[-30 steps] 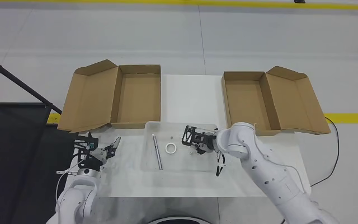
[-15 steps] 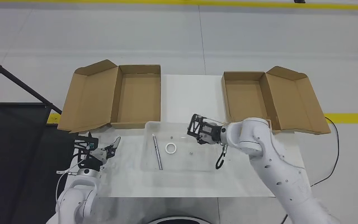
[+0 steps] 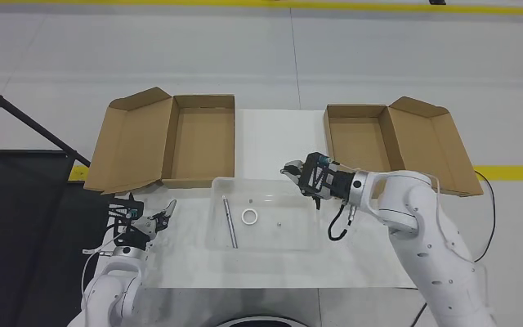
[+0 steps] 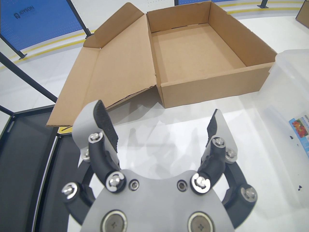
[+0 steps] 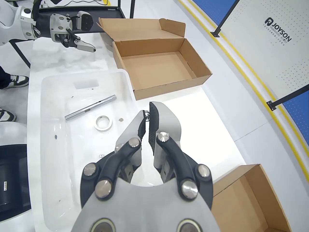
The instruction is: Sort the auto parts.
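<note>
Over the table, your right gripper has fingers clenched on a small metal part, right-hand box nearest, behind its wrist.

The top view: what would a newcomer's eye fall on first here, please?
An open left box and right box stand at the far corners of the table. Between them, at the near side, a clear bin holds a rod and a ring. The right pincer is shut on a small part above the bin's far edge.
</note>
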### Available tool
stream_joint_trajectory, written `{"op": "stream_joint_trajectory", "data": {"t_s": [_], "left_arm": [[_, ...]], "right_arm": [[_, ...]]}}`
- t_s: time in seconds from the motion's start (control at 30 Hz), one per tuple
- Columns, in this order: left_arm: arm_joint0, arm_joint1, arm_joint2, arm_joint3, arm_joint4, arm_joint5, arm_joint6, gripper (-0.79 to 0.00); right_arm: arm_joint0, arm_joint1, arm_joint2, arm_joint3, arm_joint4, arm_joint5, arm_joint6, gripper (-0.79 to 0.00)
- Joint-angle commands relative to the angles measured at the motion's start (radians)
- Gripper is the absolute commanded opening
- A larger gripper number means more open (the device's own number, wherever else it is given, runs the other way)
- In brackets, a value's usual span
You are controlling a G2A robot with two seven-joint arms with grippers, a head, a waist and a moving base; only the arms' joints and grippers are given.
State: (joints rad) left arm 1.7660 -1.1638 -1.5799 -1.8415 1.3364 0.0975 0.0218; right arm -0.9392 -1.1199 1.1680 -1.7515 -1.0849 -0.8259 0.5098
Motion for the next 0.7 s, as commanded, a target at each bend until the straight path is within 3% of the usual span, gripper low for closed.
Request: {"op": "stream_joint_trajectory", "data": {"t_s": [0.0, 0.17, 0.33, 0.67], "left_arm": [[0.0, 0.0, 0.0, 0.0, 0.0, 0.0, 0.0, 0.0], [0.0, 0.0, 0.0, 0.0, 0.0, 0.0, 0.0, 0.0], [0.0, 0.0, 0.0, 0.0, 0.0, 0.0, 0.0, 0.0], [0.0, 0.0, 0.0, 0.0, 0.0, 0.0, 0.0, 0.0]], "right_arm": [[0.0, 0.0, 0.0, 0.0, 0.0, 0.0, 0.0, -0.785], [0.0, 0.0, 0.0, 0.0, 0.0, 0.0, 0.0, -0.785], [-0.025, 0.004, 0.039, -0.022, 0.0, 0.051, -0.074, -0.785], [-0.121, 0.009, 0.227, -0.058, 0.093, 0.178, -0.487, -0.785]]}}
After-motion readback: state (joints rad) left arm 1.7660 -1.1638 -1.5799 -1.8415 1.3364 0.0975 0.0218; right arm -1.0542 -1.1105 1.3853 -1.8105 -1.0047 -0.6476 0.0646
